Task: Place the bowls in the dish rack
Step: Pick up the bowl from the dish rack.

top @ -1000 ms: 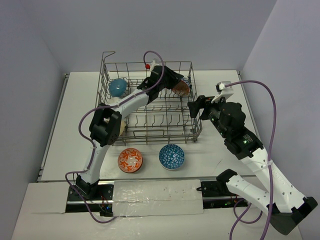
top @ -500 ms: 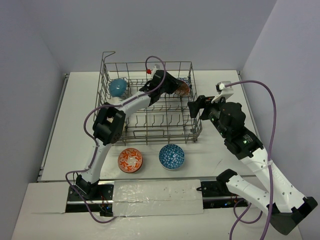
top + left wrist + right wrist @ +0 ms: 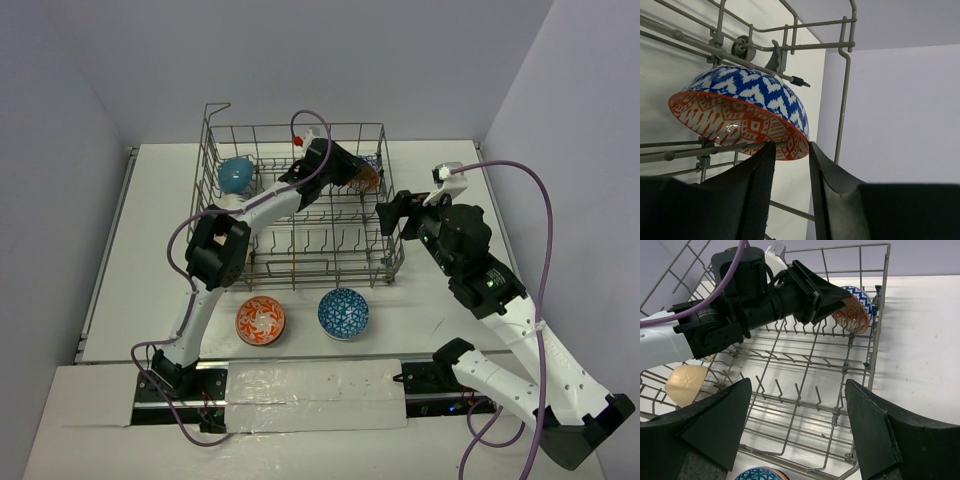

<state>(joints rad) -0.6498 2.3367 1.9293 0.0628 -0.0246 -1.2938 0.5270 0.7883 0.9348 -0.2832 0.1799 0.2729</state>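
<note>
Adjusting a bowl in the rack (image 3: 260,127), to judge from the pose. Reaching with the left gripper (image 3: 791,150) deep into the far right corner, with fingers (image 3: 757,190) parted at the rim of the patterned bowl (image 3: 745,110). It stands nearly on edge, with the orange inside turned toward the gripper and the blue outside toward the corner wires. Cannot tell whether resting already on the tines or only leaning on the wires. Hovering with the right gripper (image 3: 797,385) just outside the right wall of the rack, with fingers spread wide and grasping nothing.

Already loaded: a teal bowl (image 3: 235,174) at the far left and a cream bowl (image 3: 686,384) at the near left. Not yet loaded: an orange bowl (image 3: 260,320) and a blue bowl (image 3: 343,313), side by side on the table (image 3: 130,260) just in front of the rack. So, roughly half way.

Next, probably: grip the patterned bowl and settle it between two tines, then release and draw back upward without catching the wires. After that, go for one of the two on the table, with the blue bowl, nearer to the right arm, as a fair choice.
</note>
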